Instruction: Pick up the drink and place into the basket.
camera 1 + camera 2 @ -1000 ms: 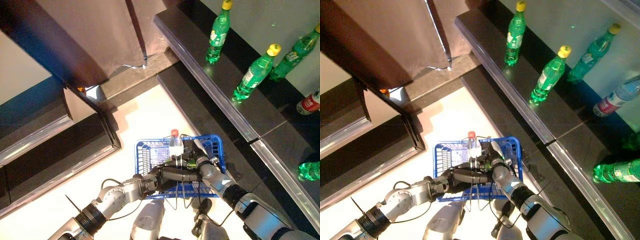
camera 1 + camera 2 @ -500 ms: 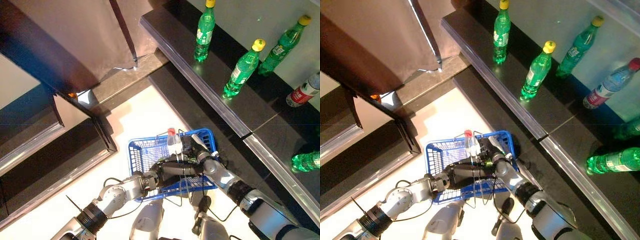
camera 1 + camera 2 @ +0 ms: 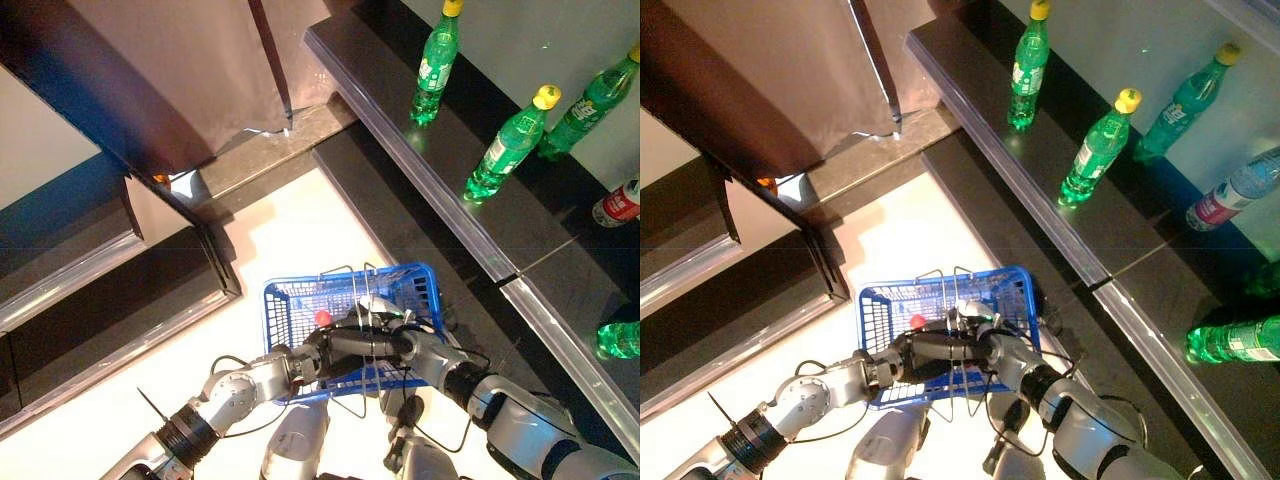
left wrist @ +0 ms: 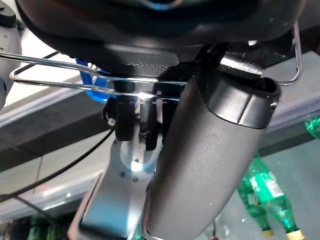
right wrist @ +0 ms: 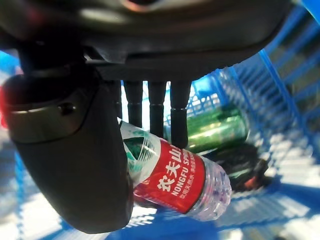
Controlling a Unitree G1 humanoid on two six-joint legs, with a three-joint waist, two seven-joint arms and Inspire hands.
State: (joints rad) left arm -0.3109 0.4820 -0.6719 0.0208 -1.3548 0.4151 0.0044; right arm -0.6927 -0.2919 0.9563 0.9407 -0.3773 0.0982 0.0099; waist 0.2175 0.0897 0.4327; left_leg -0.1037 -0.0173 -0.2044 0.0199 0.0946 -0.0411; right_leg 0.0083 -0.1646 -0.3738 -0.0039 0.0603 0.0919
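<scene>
The blue basket (image 3: 425, 277) hangs raised in front of me over the pale floor. My left hand (image 3: 316, 357) is shut on its thin wire handles (image 4: 60, 61), with its thumb (image 4: 210, 165) close up in the left wrist view. My right hand (image 3: 397, 339) reaches down inside the basket. It is shut on a clear water bottle (image 5: 175, 180) with a red label, held between thumb (image 5: 70, 165) and fingers (image 5: 156, 107). The bottle lies tilted, and its red cap (image 3: 322, 318) points toward the basket's left side.
A green drink (image 5: 215, 131) and a dark item lie in the basket's bottom. Green bottles (image 3: 512, 143) with yellow caps stand on the dark shelf (image 3: 420, 165) at the right, with a red-labelled bottle (image 3: 620, 205) beyond. A dark counter (image 3: 120, 300) and brown drape are at the left.
The water bottle stood upright above the basket's rim; my right hand has lowered it into the basket and tipped it sideways. The camera shifted a little.
</scene>
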